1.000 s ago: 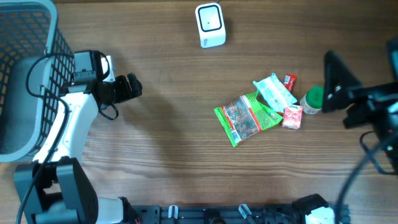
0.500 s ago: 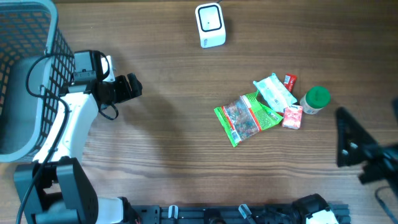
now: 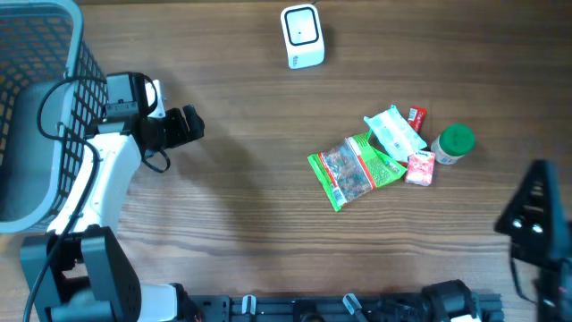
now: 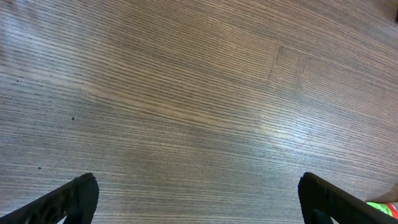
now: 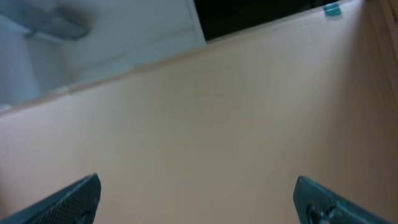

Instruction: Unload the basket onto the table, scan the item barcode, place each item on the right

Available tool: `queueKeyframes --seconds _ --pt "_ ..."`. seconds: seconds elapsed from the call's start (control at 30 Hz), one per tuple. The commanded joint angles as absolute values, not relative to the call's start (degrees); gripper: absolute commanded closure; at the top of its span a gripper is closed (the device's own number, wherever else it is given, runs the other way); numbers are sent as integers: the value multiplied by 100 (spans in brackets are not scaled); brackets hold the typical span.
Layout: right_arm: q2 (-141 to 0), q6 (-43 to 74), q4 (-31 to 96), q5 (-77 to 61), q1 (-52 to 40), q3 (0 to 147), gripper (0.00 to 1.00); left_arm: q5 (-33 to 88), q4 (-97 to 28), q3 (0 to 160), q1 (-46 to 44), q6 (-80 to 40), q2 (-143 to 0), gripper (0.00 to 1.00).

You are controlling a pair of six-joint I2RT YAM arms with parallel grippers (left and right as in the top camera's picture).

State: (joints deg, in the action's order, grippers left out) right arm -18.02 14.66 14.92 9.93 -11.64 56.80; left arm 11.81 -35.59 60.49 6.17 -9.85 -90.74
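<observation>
Left pincer (image 3: 195, 125) and right pincer (image 5: 196, 196) gape empty; the green snack packet (image 3: 356, 170), centre-right, looks light and crinkly, so pinch its edge.

Wooden table (image 3: 241, 215) bears a white scanner (image 3: 302, 37), snack packets (image 3: 357, 168), green-lidded jar (image 3: 454, 144)

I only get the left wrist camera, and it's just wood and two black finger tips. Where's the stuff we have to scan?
Observer: In a pile right of the middle of the table: a green snack bag, a white-and-teal pouch, two small red packs and a green-lidded jar.
Operator: Where's the beeper thing?
Observer: A white scanner stands at the far edge, apart from the pile.
Operator: What's the other arm doing?
Observer: The right gripper is open and holds nothing, off by the right edge.
</observation>
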Motion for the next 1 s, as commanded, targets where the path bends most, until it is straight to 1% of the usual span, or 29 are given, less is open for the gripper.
queueKeyframes --seconds 0.0,0.2,0.3,0.4,0.5,0.67,0.83,0.93,0.97 --pt "-1105 2145 609 1337 -1028 4355 1 1170 -3533 6119 661 -941 -8978 0" --pt "-346 2137 -858 982 -738 2351 0 1170 -3535 6119 661 -941 -8978 0" --pt "-12 2097 -1133 681 -552 1570 0 1170 -3535 6119 661 -941 -8978 0" --pt "-23 2091 -1459 281 -301 908 0 1170 -3535 6119 661 -941 -8978 0" --pt "-21 1752 -1796 -189 -106 425 0 1170 -3535 6119 661 -941 -8978 0" --pt "-19 930 -1844 -543 -97 51 0 1170 -3535 6119 661 -941 -8978 0" --pt "-19 93 -941 -906 -99 25 0 1170 -3535 6119 661 -941 -8978 0" --pt "-19 -178 -132 -910 -102 25 0 1170 -3535 6119 661 -941 -8978 0" --pt "-19 -165 -47 -884 -106 25 0 1170 -3533 6119 661 -941 -8978 0"
